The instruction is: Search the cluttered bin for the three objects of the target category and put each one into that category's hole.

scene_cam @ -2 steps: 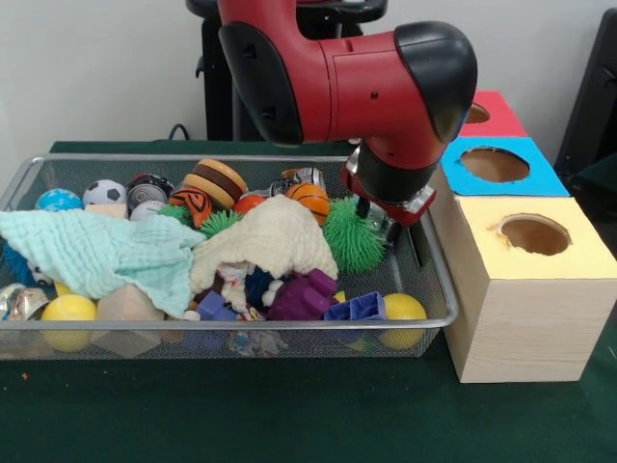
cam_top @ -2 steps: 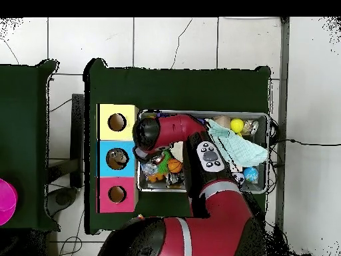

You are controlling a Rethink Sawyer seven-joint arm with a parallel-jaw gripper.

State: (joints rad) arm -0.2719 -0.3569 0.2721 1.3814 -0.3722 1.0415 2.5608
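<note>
Three holes wait for you beside the wire mesh bin (scene_cam @ -2 steps: 439, 289): the yellow box (scene_cam @ -2 steps: 540, 280) nearest the camera in the front view, the blue box (scene_cam @ -2 steps: 496, 166) behind it and the red box (scene_cam @ -2 steps: 494, 114) farthest back, and the front view shows nothing in their openings, though the interiors are dark and the overhead view hints at something brownish in the blue hole that you cannot identify. The target category is not named, so judge progress cautiously: the bin looks full, with the mint cloth (scene_cam @ -2 steps: 96, 249) and the cream cloth (scene_cam @ -2 steps: 272, 241) draped over much of the pile, so most of the searching appears to lie ahead. You can see ball-shaped things spread around: a small basketball (scene_cam @ -2 steps: 310, 198), a soccer ball (scene_cam @ -2 steps: 103, 192), a blue ball (scene_cam @ -2 steps: 59, 200) and two yellow balls (scene_cam @ -2 steps: 67, 318) (scene_cam @ -2 steps: 403, 313), plus a green spiky ball (scene_cam @ -2 steps: 352, 234), a purple toy (scene_cam @ -2 steps: 304, 294) and blue blocks (scene_cam @ -2 steps: 355, 307). The gripper (scene_cam @ -2 steps: 395, 231) hangs low at the bin's end closest to the boxes, just beside the green spiky ball, and its fingers show below the arm's wrist, spread open, though you cannot tell whether it is carrying anything. Nothing shows in transit above a hole. Treat all three placements as unconfirmed.
</note>
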